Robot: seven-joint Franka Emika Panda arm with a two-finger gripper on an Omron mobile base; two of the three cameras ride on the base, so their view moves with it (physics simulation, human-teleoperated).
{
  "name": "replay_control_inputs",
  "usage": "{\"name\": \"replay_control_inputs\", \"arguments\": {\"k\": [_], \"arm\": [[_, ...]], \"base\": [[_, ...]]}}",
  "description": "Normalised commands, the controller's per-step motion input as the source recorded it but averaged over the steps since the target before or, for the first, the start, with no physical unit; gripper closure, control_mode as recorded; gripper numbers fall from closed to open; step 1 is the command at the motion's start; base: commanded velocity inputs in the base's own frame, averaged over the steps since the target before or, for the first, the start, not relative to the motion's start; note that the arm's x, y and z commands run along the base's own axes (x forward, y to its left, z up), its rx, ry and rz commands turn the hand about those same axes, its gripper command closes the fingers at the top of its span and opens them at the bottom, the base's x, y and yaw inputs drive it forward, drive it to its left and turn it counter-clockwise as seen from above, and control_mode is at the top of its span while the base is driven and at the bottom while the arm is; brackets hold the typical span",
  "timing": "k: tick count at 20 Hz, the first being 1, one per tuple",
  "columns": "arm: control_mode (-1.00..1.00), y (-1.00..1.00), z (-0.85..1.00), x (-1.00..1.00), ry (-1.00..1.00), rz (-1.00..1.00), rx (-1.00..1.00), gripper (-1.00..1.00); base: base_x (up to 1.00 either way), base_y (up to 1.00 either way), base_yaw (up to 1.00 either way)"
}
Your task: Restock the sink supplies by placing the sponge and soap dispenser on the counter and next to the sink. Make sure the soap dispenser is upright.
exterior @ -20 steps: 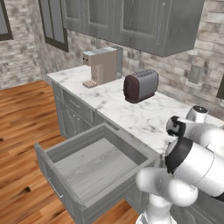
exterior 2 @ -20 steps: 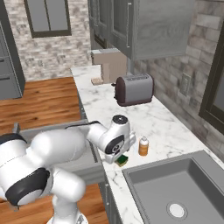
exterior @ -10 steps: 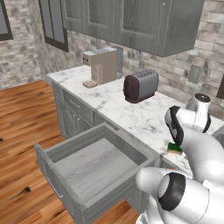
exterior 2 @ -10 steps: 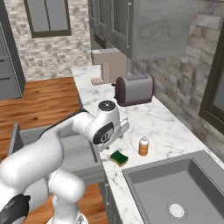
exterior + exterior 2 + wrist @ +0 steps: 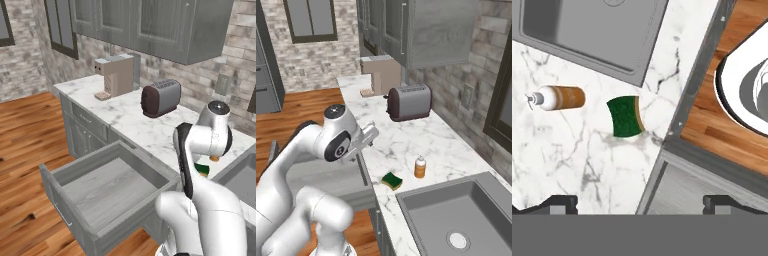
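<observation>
The sponge (image 5: 392, 180) lies flat, green side up, on the counter (image 5: 406, 145) close to its front edge and just beside the near corner of the sink (image 5: 456, 215). The soap dispenser (image 5: 419, 167) stands upright a little farther back from that edge, near the sink's rim and apart from the sponge; in the hand view it is seen from above, which is why it looks as if it were lying down. The gripper (image 5: 640, 202) hangs above the counter's front edge with its jaws spread wide and nothing between them, one fingertip over the marble and the other over the open drawer (image 5: 107, 192) below. Judged from how things lie, both supplies look placed, so most of what remains is getting the arm away cleanly. The main risk is a sweep back over the counter: the bottle is light and narrow, and a brush from a finger or the wrist would likely tip it, undoing the upright condition, or roll it into the basin. The sponge sits close enough to the edge that a nudge could push it off into the drawer. The drawer front juts out below the arm, so a low retreat could strike it. The toaster (image 5: 408, 102) and coffee machine (image 5: 381, 75) stand well apart toward the far end.
</observation>
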Motion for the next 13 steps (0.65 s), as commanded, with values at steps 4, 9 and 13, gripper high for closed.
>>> {"name": "replay_control_inputs", "arguments": {"k": [4, 9, 13], "arm": [[-1.00, 0.61, 0.08, -0.01, -0.01, 0.00, -0.07, -1.00], [-1.00, 0.28, -0.02, 0.00, 0.01, 0.02, -0.03, -1.00], [-1.00, 0.28, -0.01, 0.00, 0.00, 0.03, -0.03, -1.00]], "base": [[0.00, 0.00, 0.00], [0.00, 0.00, 0.00], [0.00, 0.00, 0.00]]}}
